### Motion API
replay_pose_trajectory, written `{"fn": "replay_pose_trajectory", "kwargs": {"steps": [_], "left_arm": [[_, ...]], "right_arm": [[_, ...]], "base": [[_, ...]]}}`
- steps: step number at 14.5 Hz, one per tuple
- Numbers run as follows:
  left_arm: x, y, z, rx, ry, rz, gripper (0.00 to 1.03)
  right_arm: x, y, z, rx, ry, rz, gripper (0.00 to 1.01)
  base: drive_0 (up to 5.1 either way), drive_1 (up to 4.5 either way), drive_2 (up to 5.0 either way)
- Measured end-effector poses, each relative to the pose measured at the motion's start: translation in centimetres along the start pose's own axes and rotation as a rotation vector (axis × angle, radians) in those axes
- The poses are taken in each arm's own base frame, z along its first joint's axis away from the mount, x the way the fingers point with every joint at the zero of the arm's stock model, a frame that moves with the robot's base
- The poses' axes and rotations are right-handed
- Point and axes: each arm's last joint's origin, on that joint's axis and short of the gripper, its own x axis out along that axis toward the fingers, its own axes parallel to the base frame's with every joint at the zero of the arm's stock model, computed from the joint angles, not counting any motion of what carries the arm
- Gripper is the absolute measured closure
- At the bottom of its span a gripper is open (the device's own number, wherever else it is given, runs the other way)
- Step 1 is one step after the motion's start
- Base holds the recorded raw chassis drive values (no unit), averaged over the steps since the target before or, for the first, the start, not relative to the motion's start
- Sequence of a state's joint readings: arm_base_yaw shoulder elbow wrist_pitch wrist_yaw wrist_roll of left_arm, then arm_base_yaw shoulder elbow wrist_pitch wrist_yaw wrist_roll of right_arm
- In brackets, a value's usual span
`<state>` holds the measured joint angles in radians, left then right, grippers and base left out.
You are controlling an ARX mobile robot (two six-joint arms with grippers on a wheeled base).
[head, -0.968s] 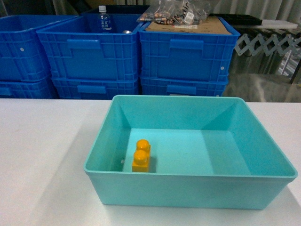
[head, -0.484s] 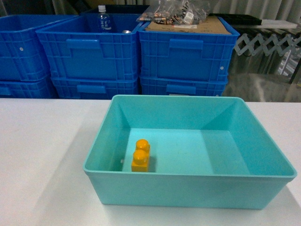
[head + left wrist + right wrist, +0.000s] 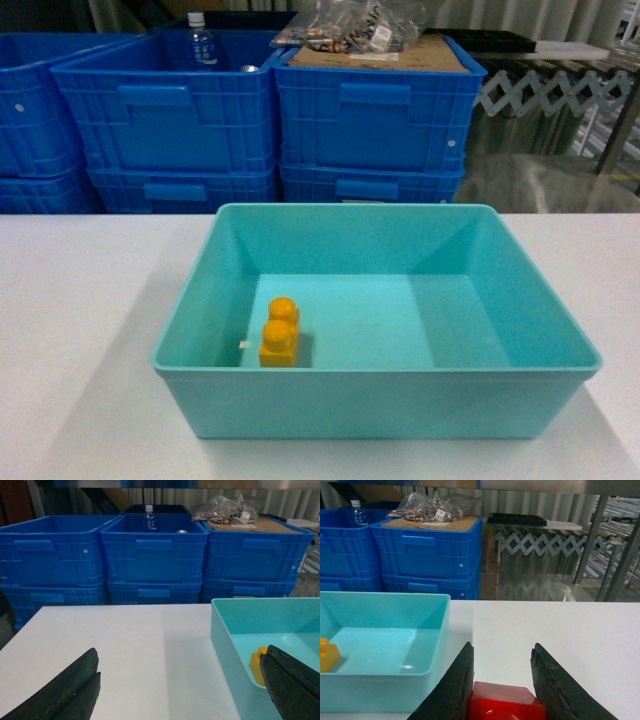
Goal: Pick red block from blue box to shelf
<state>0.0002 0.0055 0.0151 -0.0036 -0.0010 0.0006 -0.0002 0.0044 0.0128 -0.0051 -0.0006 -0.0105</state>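
Your right gripper [image 3: 502, 680] is clamped on the red block [image 3: 506, 705], held over the white table [image 3: 580, 635] just outside the blue box [image 3: 395, 680]. Left gripper [image 3: 180, 690] sits wide apart and empty beside the box. Only the orange-yellow brick [image 3: 279, 333] is left inside. So pick looks done; you're in the carry step. Next you need to swing or drive toward the shelf; steel posts [image 3: 592, 535] at far right are probably it. Keep the grip firm.
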Motion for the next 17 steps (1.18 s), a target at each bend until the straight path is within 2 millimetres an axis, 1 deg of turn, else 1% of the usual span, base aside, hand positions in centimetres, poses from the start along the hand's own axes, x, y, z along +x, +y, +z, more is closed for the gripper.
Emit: {"fn": "replay_pose_trajectory", "kwargs": {"steps": [17], "left_arm": [[0.0,-0.01,0.0,0.0,0.0,-0.001,0.05]], "right_arm": [[0.0,0.0,0.0,0.0,0.0,0.0,0.73]], "base": [[-1.6,-1.61,-1.6]]}}
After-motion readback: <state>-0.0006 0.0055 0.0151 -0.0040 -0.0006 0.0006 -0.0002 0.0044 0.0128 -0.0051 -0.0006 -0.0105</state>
